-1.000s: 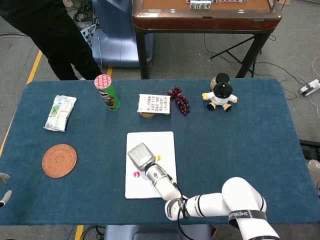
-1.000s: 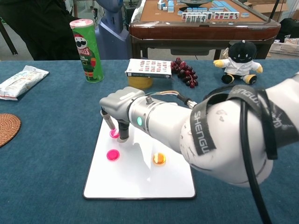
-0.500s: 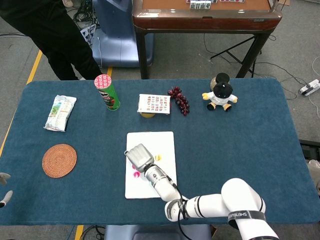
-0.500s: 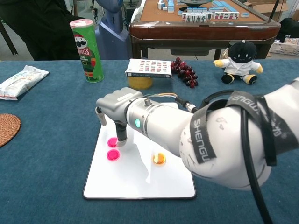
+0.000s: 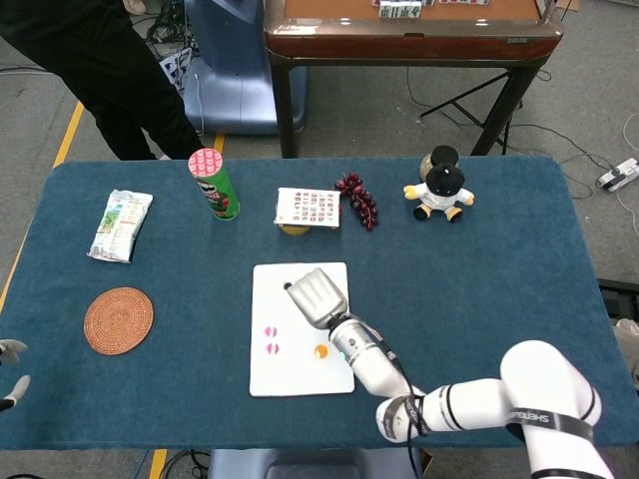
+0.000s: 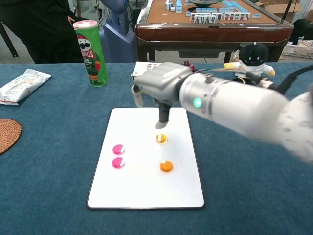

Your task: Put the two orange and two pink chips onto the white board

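Observation:
The white board [image 5: 300, 379] [image 6: 146, 196] lies in the middle of the table near me. Two pink chips [image 6: 118, 149] [image 6: 118, 163] sit close together on its left side, also in the head view [image 5: 270, 330] [image 5: 271, 348]. Two orange chips [image 6: 161, 138] [image 6: 167, 166] lie on its right half; the head view shows only the nearer orange chip [image 5: 320, 351]. My right hand [image 5: 318, 296] [image 6: 164, 90] hovers over the board's far right part, holding nothing, one finger [image 6: 163, 117] pointing down just above the farther orange chip. Only the fingertips of my left hand [image 5: 8, 369] show at the left edge, apart and empty.
A green chip can [image 5: 213, 185] [image 6: 91, 51], a snack bag [image 5: 120, 225], a woven coaster [image 5: 118, 319], a card box [image 5: 308, 208], dark grapes [image 5: 357, 198] and a plush toy [image 5: 442, 187] ring the board. A person in black stands behind the far left edge.
My right hand let go of the pink chip on the board's left side, rose and swung right and away. Both pink chips now lie free, and the farther orange chip is uncovered.

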